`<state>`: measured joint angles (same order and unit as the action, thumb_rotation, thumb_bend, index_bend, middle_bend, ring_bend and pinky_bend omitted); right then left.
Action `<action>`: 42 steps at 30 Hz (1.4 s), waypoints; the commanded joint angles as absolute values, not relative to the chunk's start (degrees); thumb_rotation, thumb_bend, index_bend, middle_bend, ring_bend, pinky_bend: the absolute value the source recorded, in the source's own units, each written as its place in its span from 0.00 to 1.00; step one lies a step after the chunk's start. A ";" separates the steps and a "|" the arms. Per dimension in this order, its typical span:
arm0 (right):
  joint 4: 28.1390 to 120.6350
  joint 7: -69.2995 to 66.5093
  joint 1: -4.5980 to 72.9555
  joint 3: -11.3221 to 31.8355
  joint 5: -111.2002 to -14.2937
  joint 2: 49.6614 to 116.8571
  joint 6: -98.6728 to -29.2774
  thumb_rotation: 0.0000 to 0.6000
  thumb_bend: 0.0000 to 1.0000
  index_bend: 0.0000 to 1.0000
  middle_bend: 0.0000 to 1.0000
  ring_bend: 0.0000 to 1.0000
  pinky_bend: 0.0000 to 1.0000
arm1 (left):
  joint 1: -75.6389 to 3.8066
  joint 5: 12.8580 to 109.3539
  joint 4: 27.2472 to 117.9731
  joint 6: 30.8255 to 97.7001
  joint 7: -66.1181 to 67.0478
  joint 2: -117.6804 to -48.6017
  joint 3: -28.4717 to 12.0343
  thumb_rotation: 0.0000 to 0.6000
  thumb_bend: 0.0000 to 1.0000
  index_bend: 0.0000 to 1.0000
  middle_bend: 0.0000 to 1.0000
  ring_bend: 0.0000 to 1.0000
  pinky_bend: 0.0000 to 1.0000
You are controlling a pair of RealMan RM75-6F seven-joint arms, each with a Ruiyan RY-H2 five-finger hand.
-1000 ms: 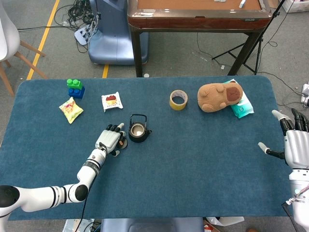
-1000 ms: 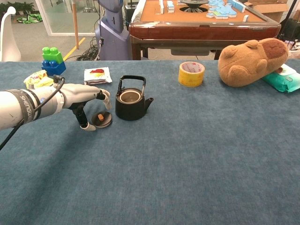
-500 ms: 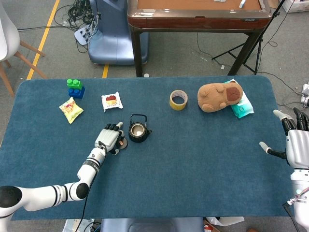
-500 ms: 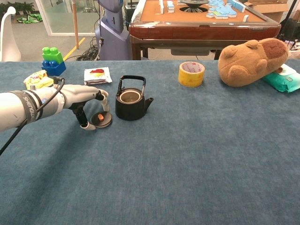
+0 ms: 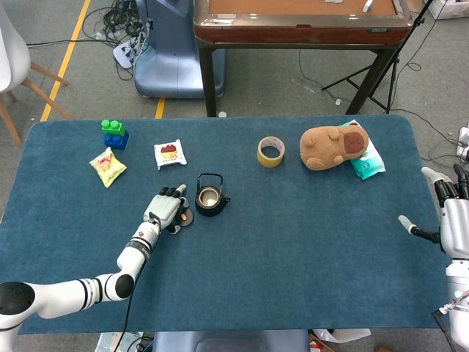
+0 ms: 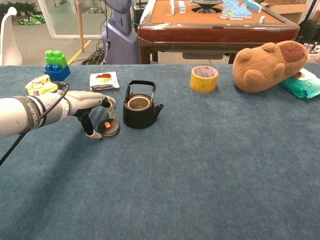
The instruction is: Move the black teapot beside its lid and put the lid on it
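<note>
Blue felt table (image 5: 293, 242) from the head view has the black teapot (image 5: 209, 196) mid-left, right hand (image 5: 448, 213) splayed empty at 3 o'clock, and chest view shows the left hand (image 6: 85, 106) with fingers curled over the lid (image 6: 108, 127) at the pot's 9 o'clock.

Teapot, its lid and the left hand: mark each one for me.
teapot (image 6: 139, 111), chest view, on its black body below the open rim.
lid (image 6: 109, 128), chest view, on its dark disc by the orange knob.
left hand (image 5: 165, 209), head view, on the hand's back.
</note>
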<state>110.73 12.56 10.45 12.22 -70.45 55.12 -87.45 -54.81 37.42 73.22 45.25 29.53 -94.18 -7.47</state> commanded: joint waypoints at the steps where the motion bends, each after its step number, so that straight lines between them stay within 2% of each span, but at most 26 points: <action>1: 110.69 12.52 10.44 12.27 -70.50 55.21 -87.32 1.00 0.08 0.20 0.25 0.04 0.06 | -54.69 37.39 73.02 45.18 29.11 -94.27 -7.59 1.00 0.24 0.32 0.00 0.00 0.00; 18: 110.26 11.92 9.89 12.84 -70.53 55.34 -87.34 1.00 0.08 0.20 0.25 0.04 0.06 | -54.31 38.23 73.94 45.38 27.36 -93.86 -8.20 1.00 0.24 0.44 0.00 0.00 0.00; 42: 111.14 12.50 10.22 13.45 -71.65 55.84 -87.14 1.00 0.08 0.20 0.25 0.04 0.06 | -49.64 42.94 84.46 47.43 19.05 -83.22 -10.03 1.00 0.24 0.50 0.00 0.00 0.00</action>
